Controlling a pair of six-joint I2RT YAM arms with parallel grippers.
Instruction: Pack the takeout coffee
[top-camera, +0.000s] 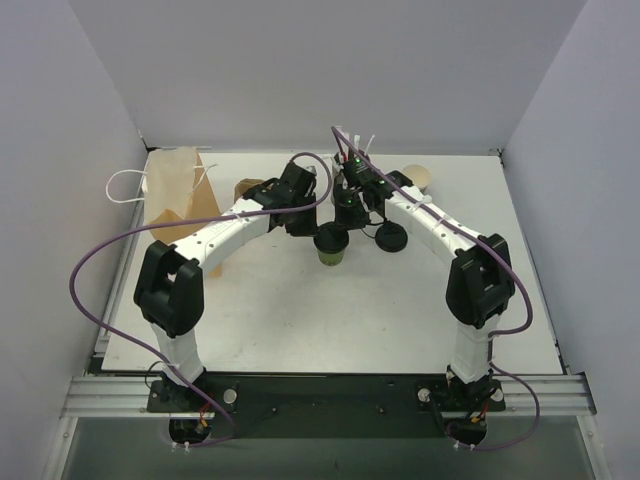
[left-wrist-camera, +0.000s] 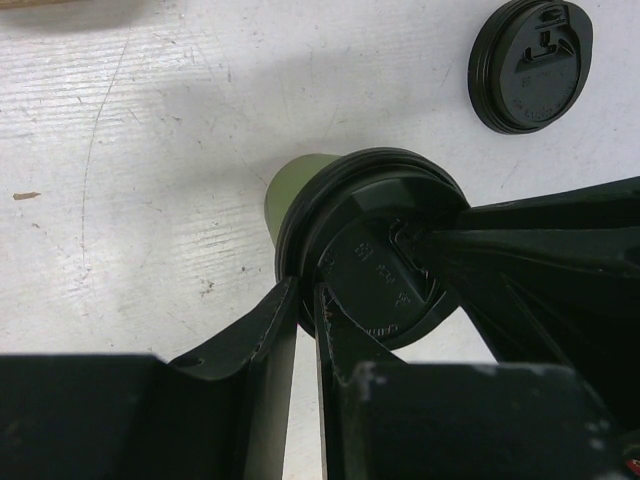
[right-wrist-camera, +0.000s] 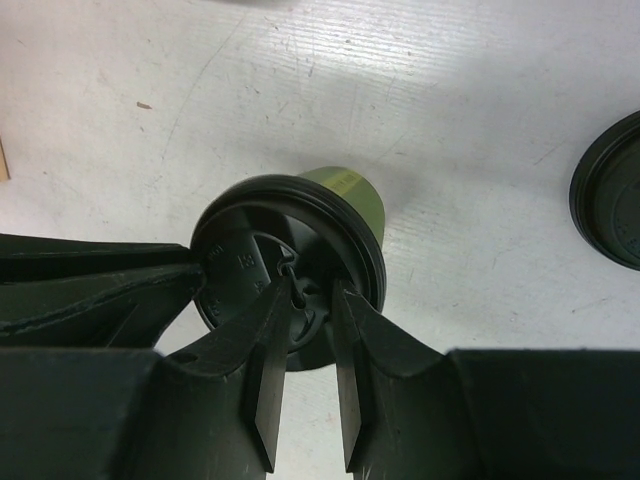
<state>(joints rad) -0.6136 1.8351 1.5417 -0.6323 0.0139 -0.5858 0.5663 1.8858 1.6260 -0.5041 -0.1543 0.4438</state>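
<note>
- Coffee cup (top-camera: 331, 245): you have it upright on the white table (top-camera: 300, 320), about mid-table between the two arms, green body under a black lid (left-wrist-camera: 372, 265).
- Left gripper (left-wrist-camera: 305, 296): your fingers are drawn nearly together, their tips at the left edge of the black lid.
- Right gripper (right-wrist-camera: 312, 295): your fingers stand narrowly apart with their tips down on the middle of the lid top. You cannot tell whether they grip anything there.
- Spare lid (left-wrist-camera: 530, 65): you have a second black lid lying flat on the table, near the cup on the right arm's side, not touching it.
- Paper bag (top-camera: 178, 195): brown, with white handles, standing at your far left corner, well apart from the cup.
</note>
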